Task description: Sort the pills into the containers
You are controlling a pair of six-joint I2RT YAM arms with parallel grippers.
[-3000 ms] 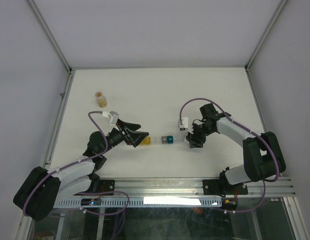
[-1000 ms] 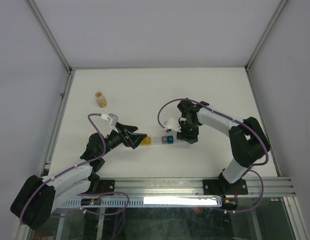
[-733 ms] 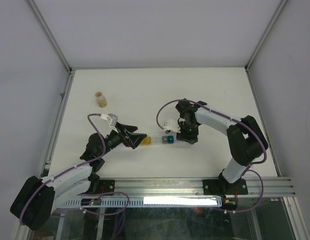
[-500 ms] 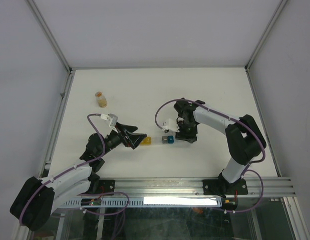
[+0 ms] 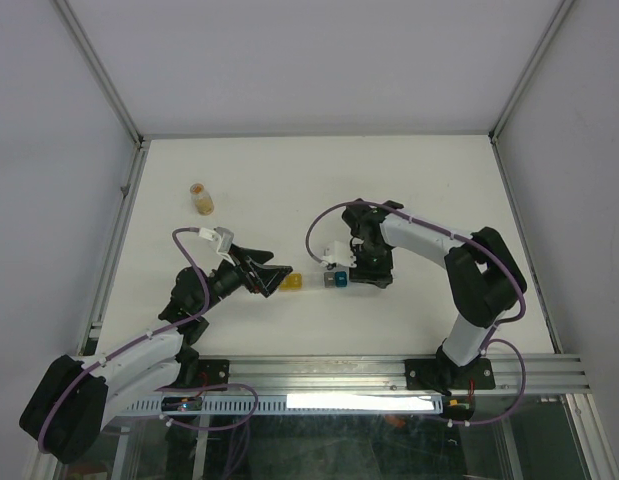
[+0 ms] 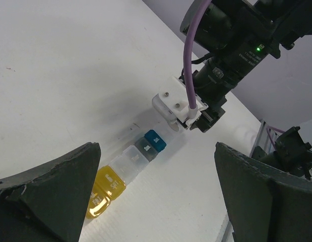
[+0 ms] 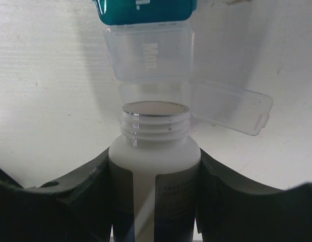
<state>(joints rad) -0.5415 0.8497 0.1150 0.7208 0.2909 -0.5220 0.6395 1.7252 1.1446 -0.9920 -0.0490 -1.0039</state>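
Right jaws clamped on bottle (image 7: 154, 151) | I see its mouth facing open end compartment (image 7: 156, 96) of strip (image 5: 311, 281), axes in line | left jaws wide, empty.

Desk (image 5: 289, 170): white, matt, with a faint fine grain in the right wrist view.
Containers (image 6: 130, 160): smooth moulded plastic. One cell is glossy translucent yellow, one is opaque teal, one is grey, the rest are clear. One clear lid has raised lettering.
White bottle (image 7: 154, 128): opaque satin plastic with a ridged threaded neck and a shiny mouth rim.
Fingers (image 7: 70, 201) of right tool (image 7: 153, 166) and left tool (image 5: 277, 277): dark, matt, slightly coarse plastic.
Cable (image 6: 188, 65): smooth purple sheath.
Rail (image 5: 389, 375) at the desk's near edge: bare metal.
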